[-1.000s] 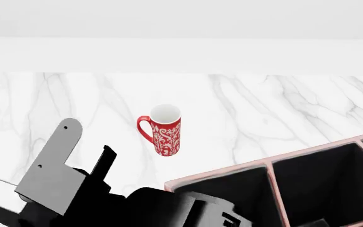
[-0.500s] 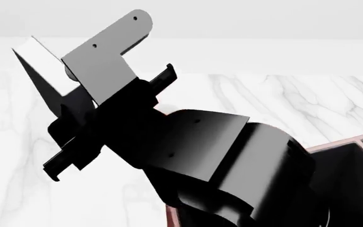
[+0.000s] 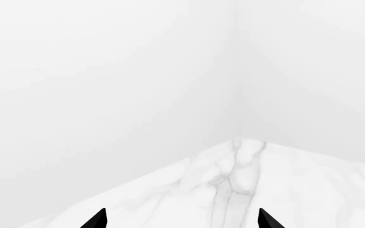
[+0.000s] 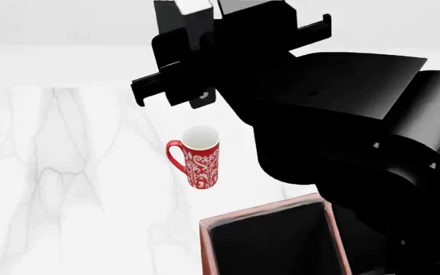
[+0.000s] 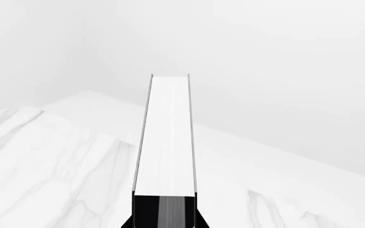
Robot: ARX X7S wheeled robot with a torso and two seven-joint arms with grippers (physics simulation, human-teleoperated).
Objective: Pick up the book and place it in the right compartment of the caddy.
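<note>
Right hand point(image 5: 163, 221) pinching book point(image 5: 165, 137), left hand point(image 3: 181, 219) spread; big black arm point(image 4: 342, 137) blocking caddy point(image 4: 270, 240), mug point(image 4: 197, 156) beside on marble surface point(image 4: 67, 189).

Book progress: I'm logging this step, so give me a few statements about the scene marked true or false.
1. The right fingers clamp the book. True.
2. The book lies in the caddy. False: it is held up, and the compartment in view is empty.
3. The mug stands upright on the table. True.
4. The left fingers grip the mug. False: they are apart with nothing between them.
</note>
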